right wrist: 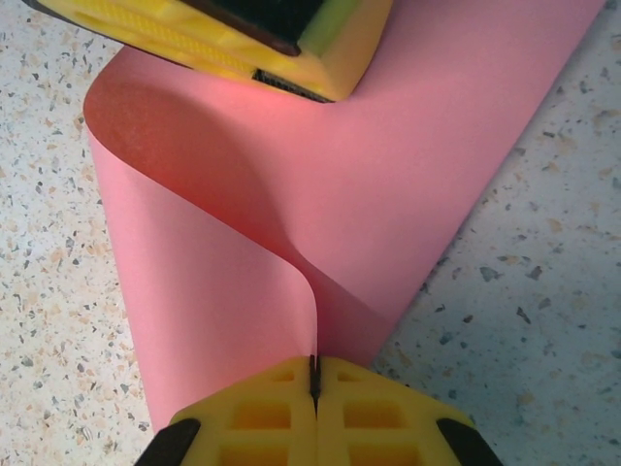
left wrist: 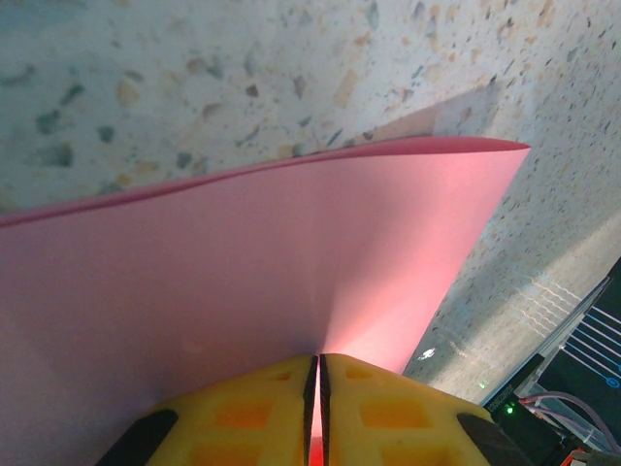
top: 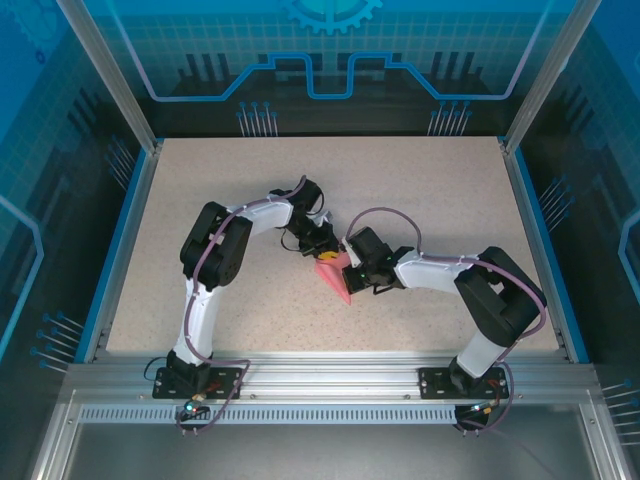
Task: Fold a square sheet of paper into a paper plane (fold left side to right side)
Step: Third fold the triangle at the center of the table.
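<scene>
Yellow fingers (left wrist: 243,413) of the left hand (left wrist: 317,369) are pressed together in the left wrist view, with only a thin slit between them. They are clenched on the near edge of the square sheet of paper (left wrist: 243,262). From this grip the salmon-pink sheet spreads away over the speckled worktop (left wrist: 194,78). Its far edge is lifted a little and throws a shadow on the speckled surface.

In the top view the sheet is near the middle of the worktop, between the two hands. It looks like a small bent-over pink shape that points toward the near edge. The left hand comes to it from the upper left, the right hand (right wrist: 313,374) from the right.

In the right wrist view the right hand is also clenched on the paper, gripping one edge. There the sheet is bent over itself in a soft curve, not pressed flat, and the left hand's yellow finger holds it at the top.
</scene>
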Motion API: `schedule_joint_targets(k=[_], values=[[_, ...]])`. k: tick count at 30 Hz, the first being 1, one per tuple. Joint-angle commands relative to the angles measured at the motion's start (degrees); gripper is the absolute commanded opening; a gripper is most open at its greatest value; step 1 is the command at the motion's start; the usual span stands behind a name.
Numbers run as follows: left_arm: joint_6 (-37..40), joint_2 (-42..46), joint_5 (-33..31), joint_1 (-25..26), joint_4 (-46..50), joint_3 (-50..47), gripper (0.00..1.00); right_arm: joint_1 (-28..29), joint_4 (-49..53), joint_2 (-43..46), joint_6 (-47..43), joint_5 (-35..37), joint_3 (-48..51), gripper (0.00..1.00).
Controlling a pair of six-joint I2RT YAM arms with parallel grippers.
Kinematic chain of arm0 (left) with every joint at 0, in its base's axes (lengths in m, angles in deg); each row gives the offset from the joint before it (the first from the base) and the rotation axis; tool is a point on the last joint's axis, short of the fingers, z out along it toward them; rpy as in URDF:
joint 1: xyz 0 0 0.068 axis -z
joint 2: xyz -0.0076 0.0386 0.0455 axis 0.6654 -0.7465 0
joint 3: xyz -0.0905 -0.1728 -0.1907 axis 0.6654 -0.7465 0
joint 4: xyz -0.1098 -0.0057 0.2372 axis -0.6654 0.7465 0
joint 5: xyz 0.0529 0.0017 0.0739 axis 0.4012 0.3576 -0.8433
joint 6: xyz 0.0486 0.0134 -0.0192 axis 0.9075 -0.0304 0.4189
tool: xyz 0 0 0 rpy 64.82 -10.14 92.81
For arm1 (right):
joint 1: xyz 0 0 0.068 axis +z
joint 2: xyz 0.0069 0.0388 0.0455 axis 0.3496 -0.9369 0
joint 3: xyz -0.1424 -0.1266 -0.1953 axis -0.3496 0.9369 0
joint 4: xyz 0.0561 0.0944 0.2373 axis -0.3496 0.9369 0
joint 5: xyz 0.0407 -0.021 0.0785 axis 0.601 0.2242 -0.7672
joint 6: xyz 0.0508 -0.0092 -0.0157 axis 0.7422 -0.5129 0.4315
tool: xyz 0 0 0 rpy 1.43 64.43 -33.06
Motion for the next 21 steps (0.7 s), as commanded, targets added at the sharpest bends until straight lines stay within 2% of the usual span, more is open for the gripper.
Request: schedule_joint_targets(k=[1, 13, 21], values=[[0.3, -1.8, -2.8, 0.9, 2.8, -2.4, 0.14, -0.8, 1.3, -0.7, 0.7, 1.0, -1.5, 0.00], [0.4, -1.5, -2.7, 0.9, 2.8, -2.4, 0.14, -0.8, 3.3, -2.1, -0.5, -0.9, -2.1, 0.00], [1.3, 0.3, -3.3, 0.7, 4.2, -1.0, 0.19, -0.5, 5.8, -1.5, -0.7, -2.3, -0.4, 0.00]])
